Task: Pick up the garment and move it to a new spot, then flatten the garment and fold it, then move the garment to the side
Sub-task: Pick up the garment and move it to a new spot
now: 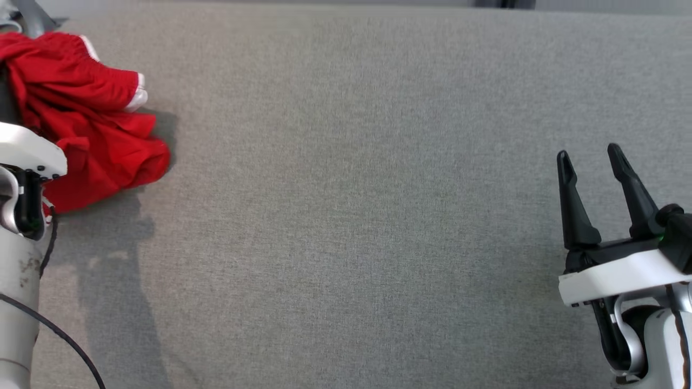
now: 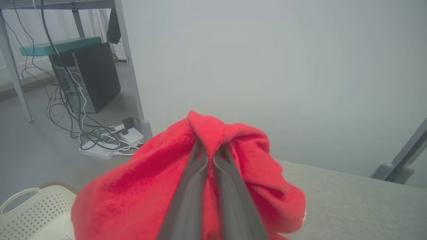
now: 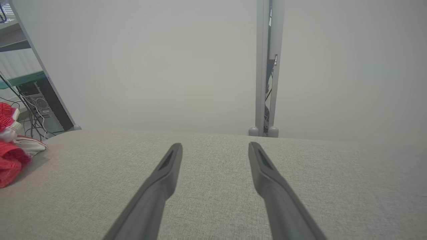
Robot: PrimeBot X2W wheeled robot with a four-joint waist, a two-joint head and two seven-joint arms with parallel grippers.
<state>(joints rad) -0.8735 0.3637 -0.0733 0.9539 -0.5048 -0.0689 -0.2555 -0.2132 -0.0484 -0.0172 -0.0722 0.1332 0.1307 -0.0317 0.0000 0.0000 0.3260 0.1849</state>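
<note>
Left gripper (image 2: 210,155): clamped tight on bunched fold of garment (image 1: 92,124), red with white trim, crumpled at upper left of head view on grey fabric surface (image 1: 346,216). Right gripper (image 1: 588,154): spread wide, empty, lower right, well apart from garment. Perforated basket (image 2: 30,206): lower left of left wrist view.

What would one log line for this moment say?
left tool: shut on garment | right tool: open, empty | garment: bunched, far left
</note>
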